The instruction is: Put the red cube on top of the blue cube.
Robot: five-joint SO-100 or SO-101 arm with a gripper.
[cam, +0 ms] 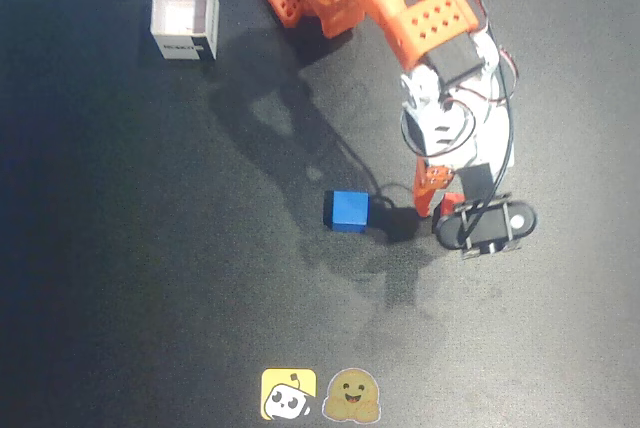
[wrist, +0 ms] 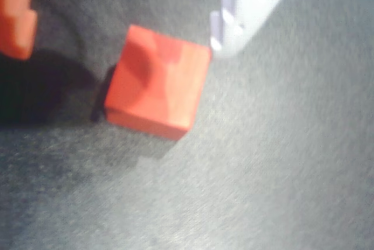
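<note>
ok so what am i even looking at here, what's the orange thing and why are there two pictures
The orange thing is a small robot arm bolted to a dark table. One picture comes from a camera looking straight down; the other rides on the arm's wrist, close to its gripper, a two-finger claw. On the table lie a blue cube, an open white box and two cartoon stickers. The wrist view shows a red cube resting on the table, sitting between an orange finger and a white finger. The fingers stand apart, so the claw is open and holds nothing yet.
</note>
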